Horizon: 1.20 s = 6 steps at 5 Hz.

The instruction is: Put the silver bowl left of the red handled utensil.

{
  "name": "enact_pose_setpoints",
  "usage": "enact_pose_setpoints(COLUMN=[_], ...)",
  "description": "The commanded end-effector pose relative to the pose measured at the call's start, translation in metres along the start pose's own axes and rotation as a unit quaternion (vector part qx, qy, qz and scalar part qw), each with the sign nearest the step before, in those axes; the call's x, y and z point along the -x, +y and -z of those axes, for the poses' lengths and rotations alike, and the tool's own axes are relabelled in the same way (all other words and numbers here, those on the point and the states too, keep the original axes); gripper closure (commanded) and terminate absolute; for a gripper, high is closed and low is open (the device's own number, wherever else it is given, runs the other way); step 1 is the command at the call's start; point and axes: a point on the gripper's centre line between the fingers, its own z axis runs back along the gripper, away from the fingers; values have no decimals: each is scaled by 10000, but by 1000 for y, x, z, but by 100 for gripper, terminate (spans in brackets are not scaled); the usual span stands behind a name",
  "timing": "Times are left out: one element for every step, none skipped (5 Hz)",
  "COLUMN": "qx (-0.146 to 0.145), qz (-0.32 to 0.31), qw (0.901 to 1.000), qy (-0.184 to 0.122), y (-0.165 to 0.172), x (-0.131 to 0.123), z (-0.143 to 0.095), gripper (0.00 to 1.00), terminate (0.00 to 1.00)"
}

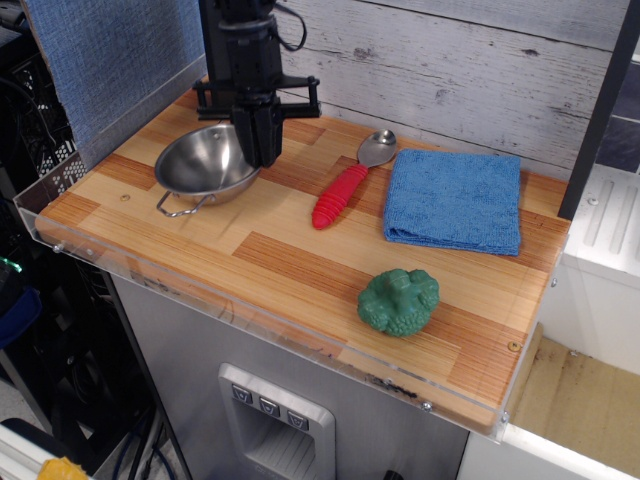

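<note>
The silver bowl [203,166] sits nearly level on or just above the wooden table, at the left, with one wire loop handle pointing toward the front. My black gripper [263,152] comes down from above and is shut on the bowl's right rim. The red handled utensil [340,196] lies diagonally to the right of the bowl, with its silver spoon end pointing toward the back wall. A narrow gap of bare wood separates the bowl and gripper from the spoon.
A folded blue cloth [455,200] lies right of the spoon. A green broccoli toy [398,301] sits near the front. A clear plastic lip [200,290] runs along the table's front edge. A grey plank wall [450,70] stands behind and a blue panel [100,60] at the left.
</note>
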Motion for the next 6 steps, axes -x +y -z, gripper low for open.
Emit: enact_pose_setpoints(qx=[-231, -672, -752, -720, -910, -910], qz=[287, 417, 697, 1098, 878, 878], qw=[9942, 9825, 9751, 9754, 9818, 9818], qy=[-1011, -1687, -1964, -1770, -1418, -1418], y=[-13, -24, -39, -57, -56, -56], x=[32, 56, 67, 63, 62, 62], z=[-56, -90, -109, -111, -105, -105], gripper=[0, 0, 0, 0, 0, 0], terminate=[0, 0, 0, 0, 0, 0])
